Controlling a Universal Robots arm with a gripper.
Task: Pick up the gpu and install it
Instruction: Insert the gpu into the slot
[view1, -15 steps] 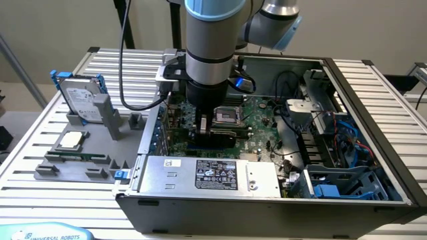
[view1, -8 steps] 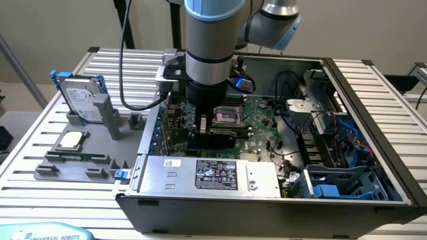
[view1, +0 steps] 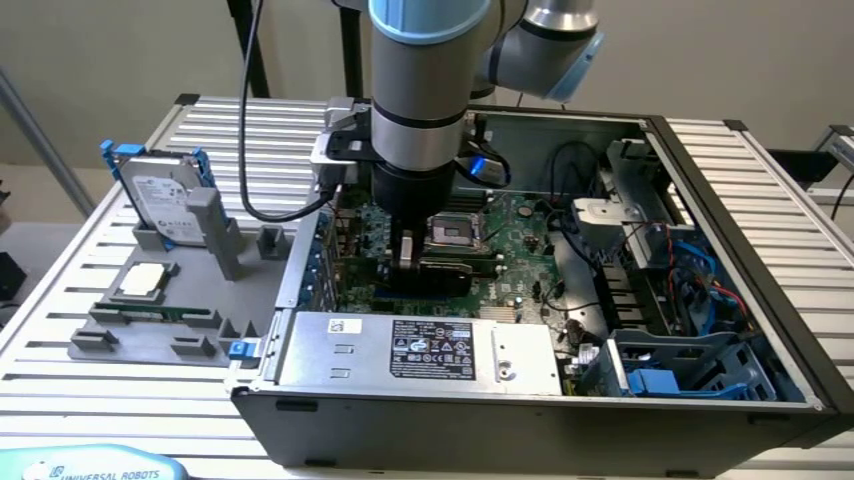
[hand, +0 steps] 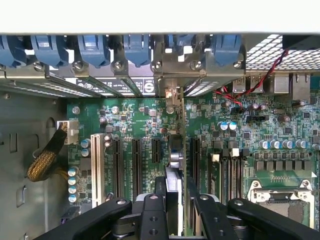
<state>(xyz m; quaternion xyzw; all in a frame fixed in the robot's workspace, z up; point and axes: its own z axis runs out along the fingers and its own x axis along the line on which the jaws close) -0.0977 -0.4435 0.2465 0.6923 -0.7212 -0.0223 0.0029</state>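
Note:
The gpu (hand: 174, 150) stands on edge between the motherboard's long black expansion slots (hand: 136, 160). Its silver bracket end (hand: 172, 95) reaches the case's rear slot openings. My gripper (hand: 175, 197) is shut on the card, one black finger (hand: 156, 200) on each side of its upper edge. In the exterior view my gripper (view1: 424, 252) hangs straight down inside the open computer case (view1: 747, 200). There it holds the dark card (view1: 447, 268) low over the green motherboard (view1: 521, 240), just in front of the processor socket (view1: 454, 232). Whether the card sits fully in a slot I cannot tell.
A grey holder (view1: 147, 340) at the exterior view's left carries a hard drive in a blue frame (view1: 167, 205) and a square processor chip (view1: 144, 280). The power supply (view1: 427, 350) borders the near side. Blue cables (view1: 694, 280) and a drive cage (view1: 681, 370) fill the case's right.

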